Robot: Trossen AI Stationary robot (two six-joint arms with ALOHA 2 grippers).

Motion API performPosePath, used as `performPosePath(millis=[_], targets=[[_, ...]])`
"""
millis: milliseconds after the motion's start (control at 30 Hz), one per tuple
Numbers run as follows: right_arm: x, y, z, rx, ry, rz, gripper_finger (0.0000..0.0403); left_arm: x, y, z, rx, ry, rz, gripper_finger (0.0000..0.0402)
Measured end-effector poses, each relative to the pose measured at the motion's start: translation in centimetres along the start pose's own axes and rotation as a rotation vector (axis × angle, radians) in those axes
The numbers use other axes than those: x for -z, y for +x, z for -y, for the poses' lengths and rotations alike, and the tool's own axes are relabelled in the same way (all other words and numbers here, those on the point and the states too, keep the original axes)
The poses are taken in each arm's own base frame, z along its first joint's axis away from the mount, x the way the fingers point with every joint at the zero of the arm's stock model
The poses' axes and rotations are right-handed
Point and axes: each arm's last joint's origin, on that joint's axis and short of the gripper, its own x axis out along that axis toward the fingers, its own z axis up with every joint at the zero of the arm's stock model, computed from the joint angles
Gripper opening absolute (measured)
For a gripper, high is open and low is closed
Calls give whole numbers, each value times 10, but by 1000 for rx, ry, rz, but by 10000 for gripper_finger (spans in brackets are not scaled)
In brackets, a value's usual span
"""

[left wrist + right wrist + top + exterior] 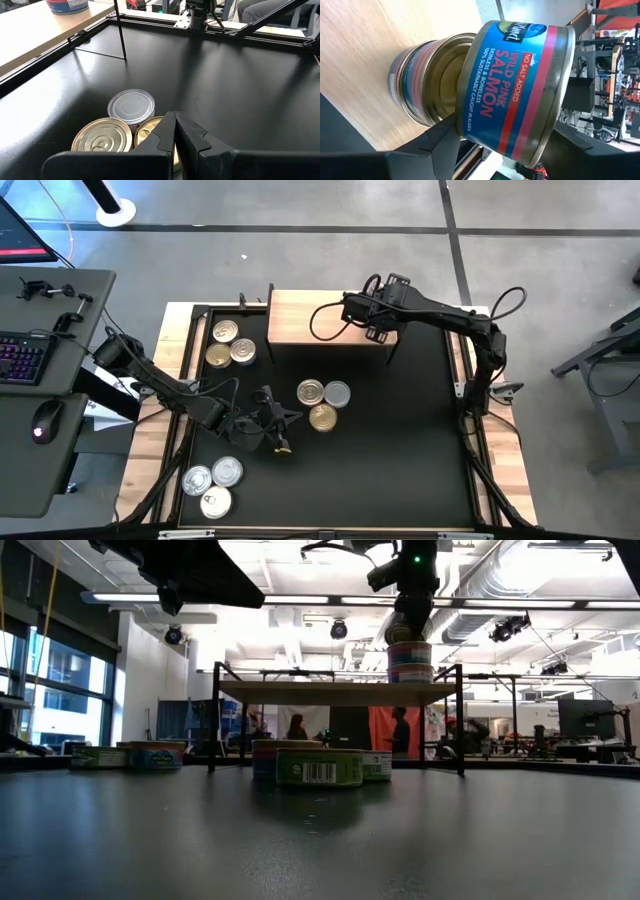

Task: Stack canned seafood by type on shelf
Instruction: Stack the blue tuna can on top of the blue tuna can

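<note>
The shelf (310, 320), pale wood on thin dark legs, stands at the table's far side. My right gripper (383, 332) hovers over its right end with a blue salmon can (515, 90) between its fingers, above a stack of two cans standing on the shelf. In the low view the two stand stacked below the held can. My left gripper (175, 135) is shut and empty. It hangs over the table's middle (272, 425), just left of three cans (322, 402). My right gripper has the salmon can between its two fingers, one finger (447, 137) by the bottom rim (465, 125), the other by the lid rim (552, 142). The fingers slant down from the table's right side. The can sits tilted over the stack's top lid (440, 75).
Three cans (230, 345) lie beside the shelf's left legs and three more (213, 485) at the near left corner. The shelf's left half is bare wood. In the left wrist view a silver lid (131, 106) and a gold lid (102, 142) lie just past the fingers.
</note>
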Motion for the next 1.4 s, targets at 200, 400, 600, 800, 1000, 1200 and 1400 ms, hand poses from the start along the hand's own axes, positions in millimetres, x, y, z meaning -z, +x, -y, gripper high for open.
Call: performPosePath(millis=[200,400,600,800,1000,1200,1400], targets=[[0,-1,-1,-13,-5,1,225,0,0,0,0,-2,0,0],[0,-3,-4,-18,-61,9,225,0,0,0,0,-2,0,0],[0,-7,-7,-18,-119,19,225,0,0,0,0,-2,0,0],[0,-7,-7,-24,-123,19,225,0,0,0,0,-1,-1,0],[0,-6,-7,-29,-127,19,226,0,0,0,-1,1,-2,0],[3,-10,-5,-86,-125,28,262,0,0,0,-1,2,-2,0],[8,-15,-1,-115,-97,44,306,0,0,0,-1,4,-3,0]])
